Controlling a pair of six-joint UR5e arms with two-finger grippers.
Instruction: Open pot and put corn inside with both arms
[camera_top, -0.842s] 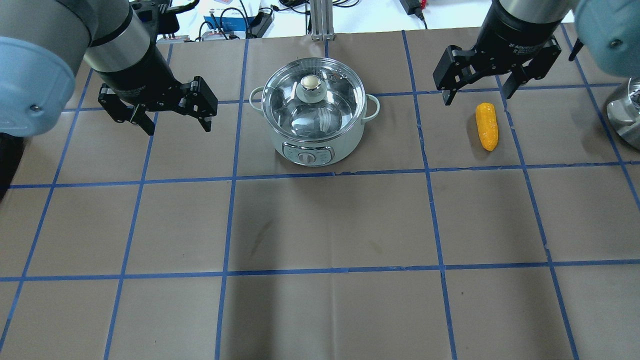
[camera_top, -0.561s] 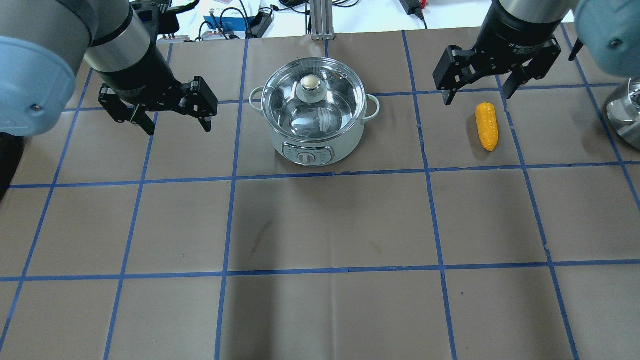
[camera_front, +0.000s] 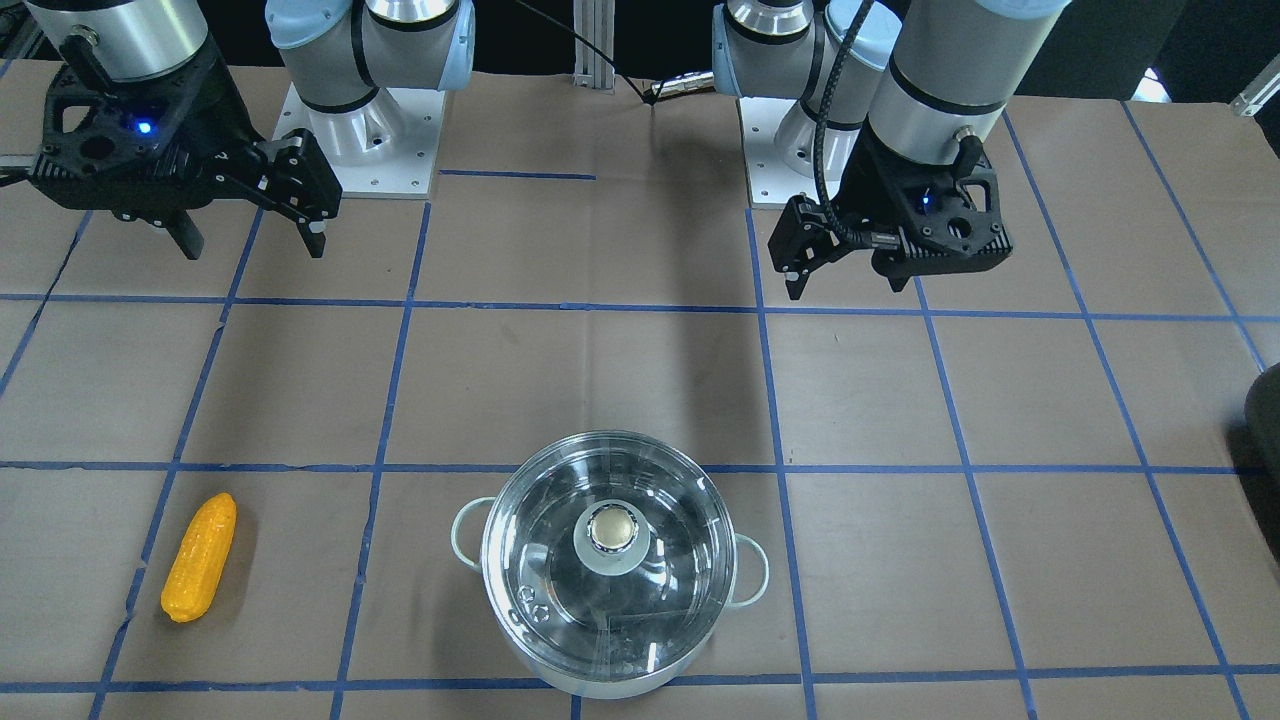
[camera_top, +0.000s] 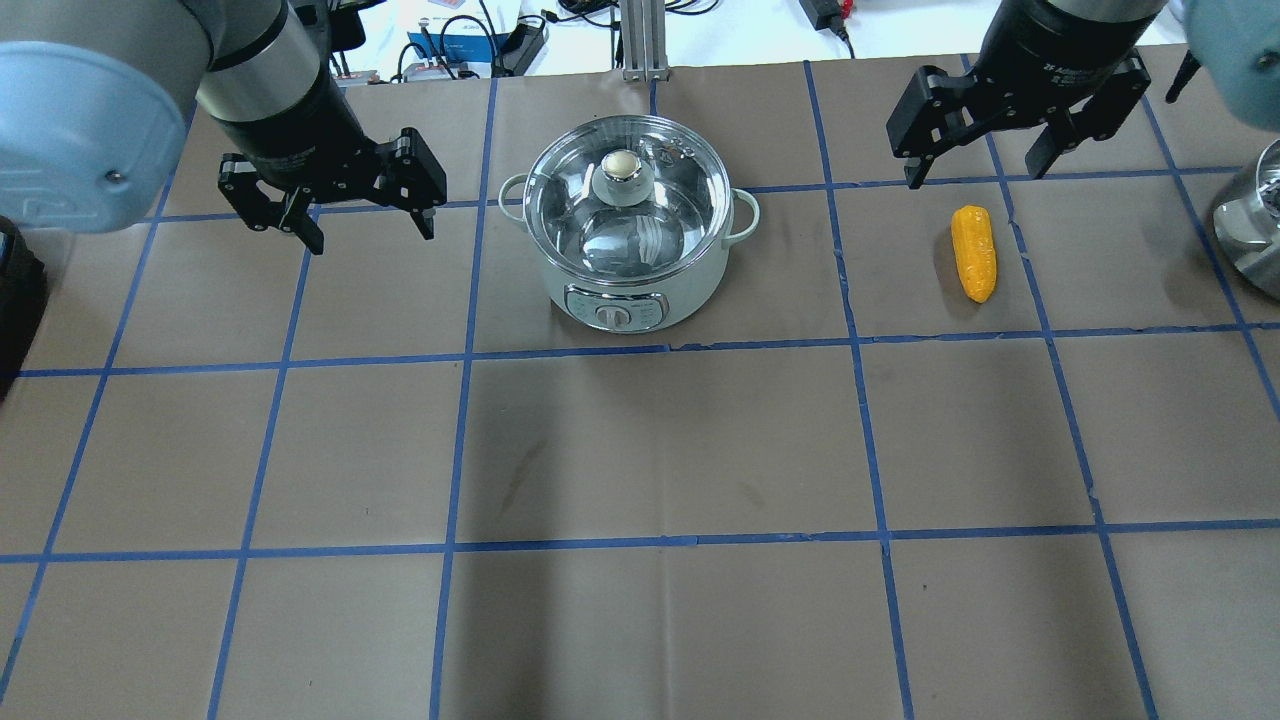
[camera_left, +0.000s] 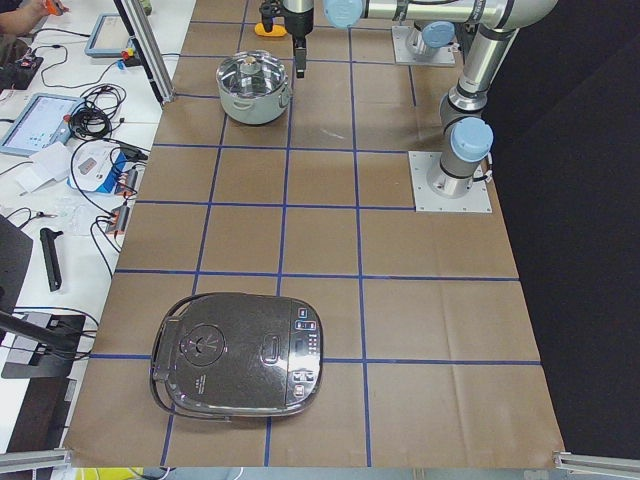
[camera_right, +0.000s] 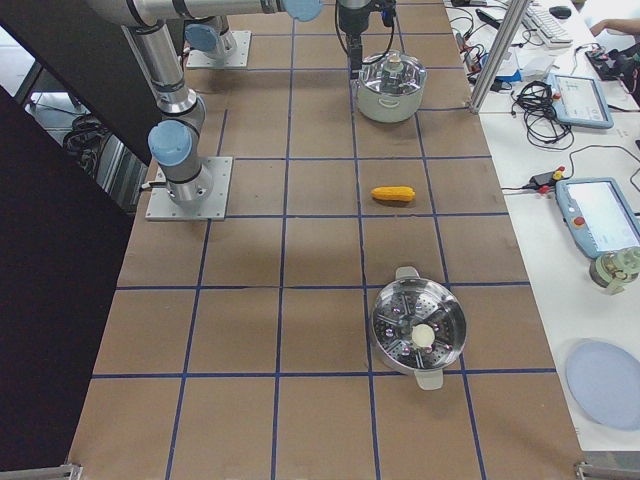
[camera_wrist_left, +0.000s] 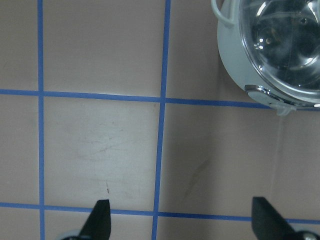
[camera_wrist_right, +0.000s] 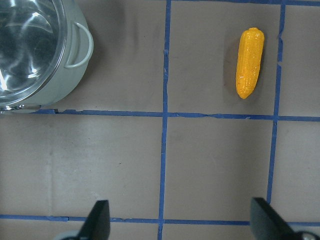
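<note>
The pot stands at the table's far middle with its clear glass lid on it, and it also shows in the front view. The corn lies on the table to the pot's right, seen too in the front view and the right wrist view. My left gripper is open and empty, hovering left of the pot. My right gripper is open and empty, hovering short of the corn's near end.
A black rice cooker sits at the table's left end. A steel steamer pot sits at the right end, showing at the overhead view's right edge. Cables and devices lie past the far edge.
Both open grippers have shifted slightly toward the far edge and to the right in the overhead view. The pot and the corn have not moved.
</note>
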